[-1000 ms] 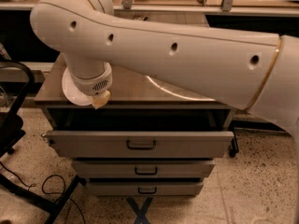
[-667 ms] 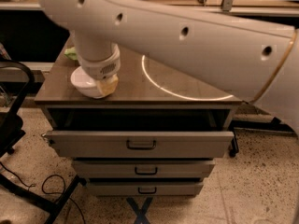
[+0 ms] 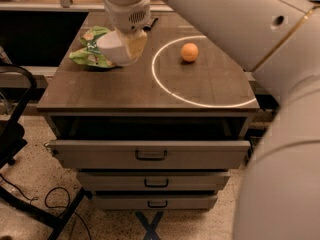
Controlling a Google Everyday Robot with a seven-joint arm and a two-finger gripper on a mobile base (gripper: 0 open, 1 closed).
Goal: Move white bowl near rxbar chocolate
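Bowl and gripper have both shifted since the earlier frame, from the front-left corner of the tabletop (image 3: 115,91) toward its back. The arm has swung aside to the right, still filling the right foreground.

- Gripper (image 3: 129,46) hangs over the back-left part of the tabletop, just right of the green snack bag (image 3: 90,51).
- Jaws pinch the white bowl (image 3: 116,49) at its rim. A yellowish pad lies against the wall on the bowl's right side.
- Bowl is tilted, outer wall toward the camera, and overlaps the bag's edge in view. Judging by the tilt, it is lifted clear of the surface and in carry, not resting.
- Bowl sits to the left of the jaws, under the wrist.
- Rxbar chocolate (image 3: 153,22) lies flat at the back edge, just behind and right of the wrist, partly hidden by it. Bowl is already near it but not yet set down.
- Orange (image 3: 189,52) sits inside the white ring (image 3: 153,69), well right of the bowl and probably out of the way.
- Top drawer (image 3: 150,154) stands pulled out.
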